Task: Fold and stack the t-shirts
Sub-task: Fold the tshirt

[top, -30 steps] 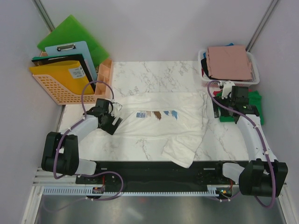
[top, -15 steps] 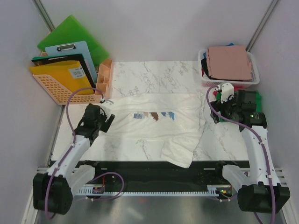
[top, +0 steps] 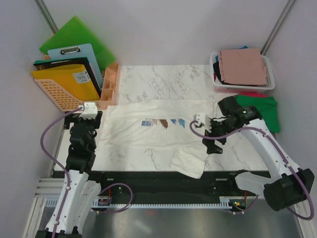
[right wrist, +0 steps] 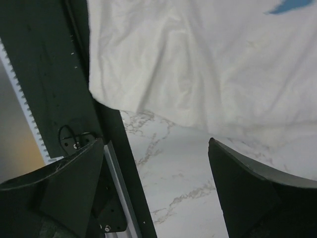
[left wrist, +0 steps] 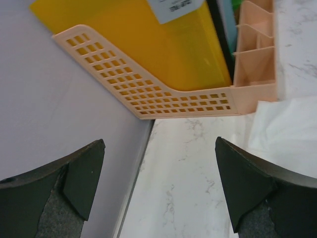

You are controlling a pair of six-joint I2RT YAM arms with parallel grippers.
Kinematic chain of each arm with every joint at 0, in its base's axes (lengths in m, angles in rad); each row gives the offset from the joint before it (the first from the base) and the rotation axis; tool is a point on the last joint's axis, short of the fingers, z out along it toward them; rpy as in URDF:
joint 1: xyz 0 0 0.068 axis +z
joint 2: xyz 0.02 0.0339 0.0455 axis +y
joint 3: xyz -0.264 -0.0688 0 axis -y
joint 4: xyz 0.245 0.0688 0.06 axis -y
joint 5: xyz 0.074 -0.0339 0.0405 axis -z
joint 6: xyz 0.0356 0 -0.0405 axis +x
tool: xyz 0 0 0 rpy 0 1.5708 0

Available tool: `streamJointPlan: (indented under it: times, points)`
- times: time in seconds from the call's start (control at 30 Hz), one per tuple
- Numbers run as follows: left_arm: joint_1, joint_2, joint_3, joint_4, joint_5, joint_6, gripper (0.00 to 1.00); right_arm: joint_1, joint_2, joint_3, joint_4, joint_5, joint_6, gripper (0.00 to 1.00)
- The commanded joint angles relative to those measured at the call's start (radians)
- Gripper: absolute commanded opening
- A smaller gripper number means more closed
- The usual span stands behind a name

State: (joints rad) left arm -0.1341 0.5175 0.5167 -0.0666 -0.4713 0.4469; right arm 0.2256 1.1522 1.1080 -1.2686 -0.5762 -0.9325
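**Worktop stock, both grippers unladen**

Containers
- White mesh basket [top: 270,85], far right corner of the worktop [top: 163,77]. A folded dusty-pink t-shirt [top: 242,65] lies on top, and black cloth [top: 217,69] shows at the basket's left side.
- Peach file basket [top: 52,96], far left. It holds a yellow folder [top: 67,78], a blue clipboard [top: 83,53] and green boards [top: 74,33], all standing on edge.
- Small peach organiser [top: 110,80], touching the file basket's right side. I cannot tell what is in its compartments.

Loose items
- Cream-white t-shirt [top: 143,139], spread flat across the middle of the worktop with its print [top: 163,122] facing up. A bunched part hangs over the near edge.
- Green t-shirt [top: 263,110], crumpled just near of the mesh basket.

Grippers
- My left gripper [left wrist: 159,144]: fingers wide apart with nothing between them. It sits at the far left of the worktop, near the file basket.
- My right gripper [right wrist: 156,144]: fingers wide apart with nothing between them. It is above the near right part of the cream-white t-shirt. It does not touch the cloth.

View notes
- Only the top view shows the mesh basket and the green t-shirt.
- Only my left wrist view shows the file basket's lattice wall close up, with a corner of the cream-white t-shirt just right of it.
- My right wrist view shows that t-shirt's cloth edge lying on bare marble beside the black rail [right wrist: 54,74].
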Motion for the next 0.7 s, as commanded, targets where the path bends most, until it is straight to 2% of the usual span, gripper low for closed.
streamJointPlan:
  times: [0.0,0.07,0.23,0.33,0.37,0.53,0.67]
  points:
    - [0.071,-0.056,-0.012,0.145,-0.150,-0.004,1.00,0.156,0.035,-0.033,-0.105,0.068,-0.039,0.93]
    - [0.115,-0.063,-0.020,0.162,-0.155,0.004,1.00,0.222,0.069,-0.057,-0.068,0.081,-0.028,0.93]
    - [0.133,-0.054,-0.029,0.113,-0.105,-0.010,1.00,0.427,0.242,-0.083,0.081,0.116,0.070,0.89]
    - [0.133,-0.022,-0.024,0.113,-0.101,-0.011,1.00,0.636,0.317,-0.094,0.214,0.145,0.155,0.82]
    - [0.133,-0.014,-0.024,0.114,-0.099,-0.011,1.00,0.667,0.332,-0.085,0.239,0.141,0.196,0.81]
    - [0.133,-0.013,-0.026,0.114,-0.096,0.010,1.00,0.771,0.397,-0.054,0.334,0.076,0.261,0.88]
    - [0.133,-0.024,-0.041,0.114,-0.092,0.018,1.00,0.848,0.336,-0.125,0.458,0.156,0.369,0.88]
